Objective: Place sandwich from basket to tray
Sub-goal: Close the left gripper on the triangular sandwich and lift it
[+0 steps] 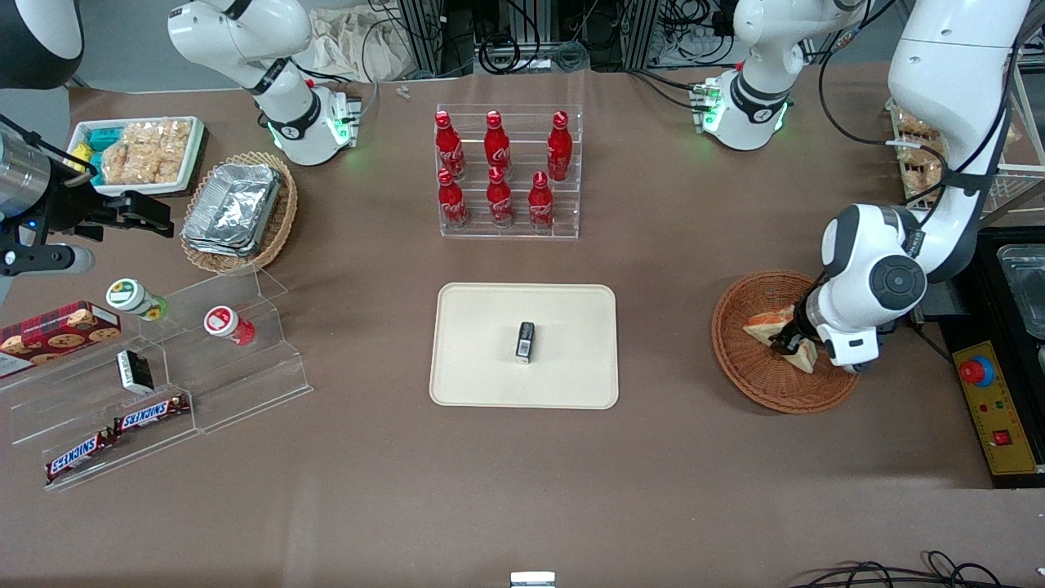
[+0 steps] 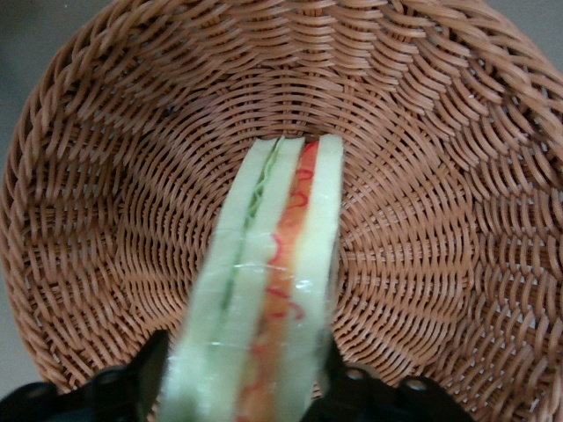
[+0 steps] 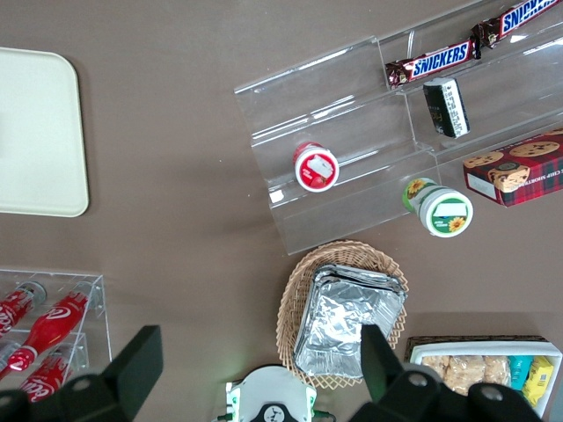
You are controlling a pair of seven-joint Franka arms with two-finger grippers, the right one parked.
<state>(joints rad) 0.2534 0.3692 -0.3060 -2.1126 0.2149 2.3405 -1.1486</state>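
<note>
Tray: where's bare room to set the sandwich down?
The gripper is shut on the sandwich in the basket. On the tray, a small black box sits mid-tray; both ends beside it are bare.

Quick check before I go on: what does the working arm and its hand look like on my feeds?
The left arm has glossy white rounded shells with dark grey round joint caps and black bands at the joints. Black cables loop along it. Its base ring glows green. The hand, down in the basket, has black fingers on a white body.
</note>
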